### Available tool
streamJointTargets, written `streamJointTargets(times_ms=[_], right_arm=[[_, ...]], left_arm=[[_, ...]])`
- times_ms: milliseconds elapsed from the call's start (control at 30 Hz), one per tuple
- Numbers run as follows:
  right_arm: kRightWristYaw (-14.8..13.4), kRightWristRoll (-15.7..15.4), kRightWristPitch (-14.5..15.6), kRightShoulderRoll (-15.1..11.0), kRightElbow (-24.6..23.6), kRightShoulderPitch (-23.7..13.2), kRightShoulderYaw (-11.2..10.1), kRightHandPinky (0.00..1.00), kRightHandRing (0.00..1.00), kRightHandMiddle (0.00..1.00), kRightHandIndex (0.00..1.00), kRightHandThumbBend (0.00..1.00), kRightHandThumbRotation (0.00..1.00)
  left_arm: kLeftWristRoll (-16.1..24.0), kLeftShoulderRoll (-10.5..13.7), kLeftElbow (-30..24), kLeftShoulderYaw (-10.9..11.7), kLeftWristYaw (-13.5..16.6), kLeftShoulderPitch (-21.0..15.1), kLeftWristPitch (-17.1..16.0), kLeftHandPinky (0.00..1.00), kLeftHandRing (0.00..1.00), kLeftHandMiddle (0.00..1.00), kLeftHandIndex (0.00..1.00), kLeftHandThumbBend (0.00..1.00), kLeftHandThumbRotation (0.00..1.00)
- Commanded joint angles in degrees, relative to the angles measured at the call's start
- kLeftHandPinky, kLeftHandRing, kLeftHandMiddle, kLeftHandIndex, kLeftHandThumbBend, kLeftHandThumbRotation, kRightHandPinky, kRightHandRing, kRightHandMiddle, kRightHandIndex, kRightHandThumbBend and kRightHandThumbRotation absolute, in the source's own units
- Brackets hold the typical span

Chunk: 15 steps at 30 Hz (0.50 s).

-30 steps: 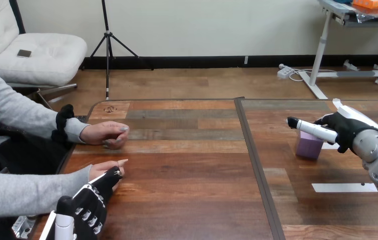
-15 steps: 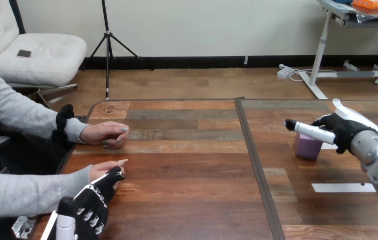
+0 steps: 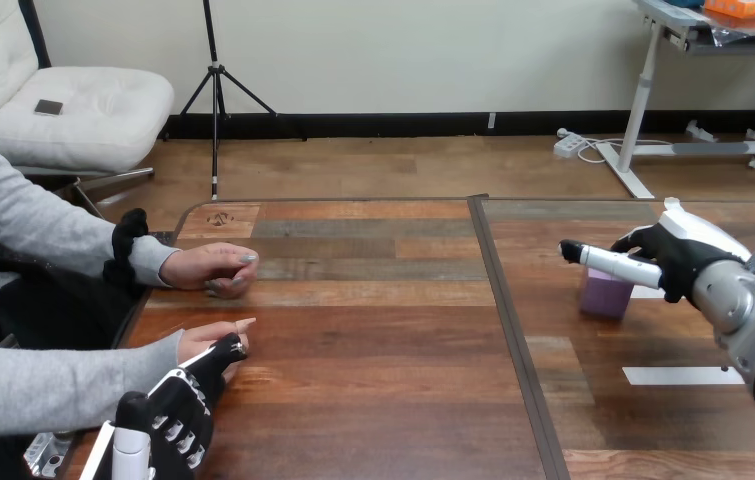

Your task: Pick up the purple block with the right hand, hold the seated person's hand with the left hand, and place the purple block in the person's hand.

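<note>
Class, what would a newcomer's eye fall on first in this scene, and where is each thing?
First, the right hand at the right of the table, its fingers closed on a purple block. At the lower left, the left hand meets the person's near hand. The person's other hand rests fisted farther back.

The right robot hand point(image 3: 675, 255) pinches the purple block point(image 3: 605, 296) at the right of the bench point(image 3: 383, 345). The left robot hand point(image 3: 181, 408) touches the person's nearer hand point(image 3: 203, 338) at the left.
</note>
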Motion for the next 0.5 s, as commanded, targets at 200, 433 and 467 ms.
streamJointTargets(times_ms=[200, 433, 467], right_arm=[[2.2, -0.2, -2.7, 1.6, -0.3, 2.7, 1.2, 0.60, 0.74, 0.79, 0.82, 0.86, 1.00], [2.2, -0.4, -4.6, 1.0, -0.5, 2.8, 1.4, 0.68, 0.78, 0.82, 0.85, 0.88, 1.00], [2.0, -0.4, -4.8, 1.0, -0.6, 2.8, 1.4, 0.68, 0.77, 0.82, 0.86, 0.88, 1.00]], left_arm=[[1.0, -1.5, -1.7, 0.2, 0.6, -2.3, -2.0, 1.00, 0.97, 0.90, 0.73, 0.81, 1.00], [1.2, -1.5, -1.9, 0.1, 0.9, -2.2, -1.8, 1.00, 0.97, 0.90, 0.73, 0.82, 1.00], [1.3, -1.4, -2.0, 0.1, 1.0, -2.2, -1.7, 1.00, 0.97, 0.90, 0.73, 0.82, 1.00]])
